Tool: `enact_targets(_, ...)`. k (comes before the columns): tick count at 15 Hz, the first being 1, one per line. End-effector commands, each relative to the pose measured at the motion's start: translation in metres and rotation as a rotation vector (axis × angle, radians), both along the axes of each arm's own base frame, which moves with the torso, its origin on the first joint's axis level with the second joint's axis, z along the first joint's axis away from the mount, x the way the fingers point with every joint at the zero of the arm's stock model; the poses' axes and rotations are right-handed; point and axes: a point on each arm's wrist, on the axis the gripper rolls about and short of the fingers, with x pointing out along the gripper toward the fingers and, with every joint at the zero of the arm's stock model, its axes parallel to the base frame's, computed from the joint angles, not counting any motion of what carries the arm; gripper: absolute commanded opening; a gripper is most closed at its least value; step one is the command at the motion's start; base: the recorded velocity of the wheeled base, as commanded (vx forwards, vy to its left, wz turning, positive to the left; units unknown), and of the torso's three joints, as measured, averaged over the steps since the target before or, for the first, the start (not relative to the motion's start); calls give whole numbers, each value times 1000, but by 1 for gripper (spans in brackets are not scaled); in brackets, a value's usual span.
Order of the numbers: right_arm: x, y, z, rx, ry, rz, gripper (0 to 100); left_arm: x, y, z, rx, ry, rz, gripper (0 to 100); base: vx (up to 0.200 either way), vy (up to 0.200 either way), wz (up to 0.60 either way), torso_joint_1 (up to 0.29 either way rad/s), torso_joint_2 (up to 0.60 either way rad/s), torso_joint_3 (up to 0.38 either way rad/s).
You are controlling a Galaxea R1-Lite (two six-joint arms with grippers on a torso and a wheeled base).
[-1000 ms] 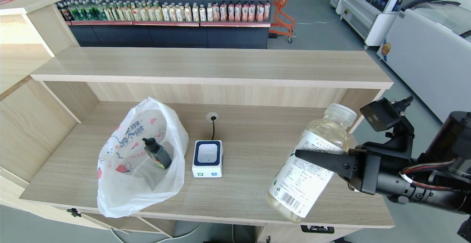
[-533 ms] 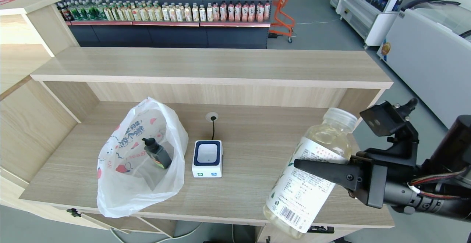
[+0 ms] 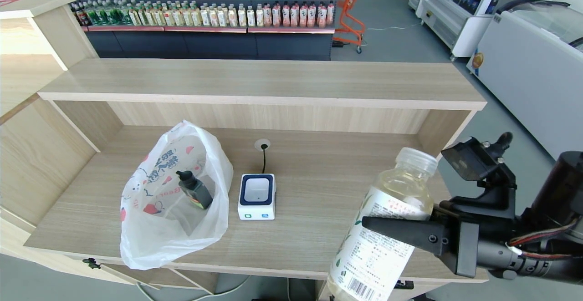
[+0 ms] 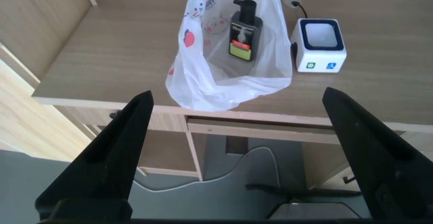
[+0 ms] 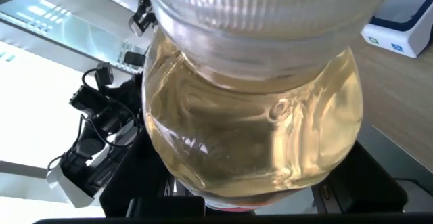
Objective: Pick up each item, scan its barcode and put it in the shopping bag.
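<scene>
My right gripper (image 3: 403, 233) is shut on a clear bottle (image 3: 387, 219) of pale yellow drink with a white label and a barcode near its base. It hangs tilted above the counter's front right corner, cap toward the back. From the right wrist the bottle (image 5: 254, 109) looms close. A white shopping bag (image 3: 173, 196) stands open on the left of the counter with a dark pump bottle (image 3: 193, 189) inside. The white and blue barcode scanner (image 3: 257, 196) sits just right of the bag. My left gripper (image 4: 237, 156) is open, held off the counter's front edge, facing the bag (image 4: 230, 48) and scanner (image 4: 321, 45).
The wooden counter (image 3: 296, 228) has a raised back ledge (image 3: 259, 82) and side walls. A cable runs from the scanner to a hole (image 3: 262, 145) behind it. Shelves of drinks and freezers stand beyond.
My right gripper has carried the bottle toward the counter's front edge. The bag, pump bottle and scanner have stayed in place.
</scene>
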Motion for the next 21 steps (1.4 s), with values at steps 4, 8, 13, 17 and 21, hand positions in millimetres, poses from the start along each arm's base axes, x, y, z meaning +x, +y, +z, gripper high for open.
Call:
enact_targets(4,-3,-1,1,-9,-5,3,0,0,0,0,0,0,1,100,0,0,0,0,0,0)
enact_targets(8,-4,-2,3,-7,-12,1,0,0,0,0,0,0,1,100,0,0,0,0,0,0)
enact_targets(13,2,-55,9,-220,-404,-261,0,0,0,0,0,0,1,100,0,0,0,0,0,0)
enact_targets(17,14,-117,8,-724,-737,-615,0,0,0,0,0,0,1,100,0,0,0,0,0,0)
enact_targets(21,12,-117,5,-974,-892,-665,0,0,0,0,0,0,1,100,0,0,0,0,0,0)
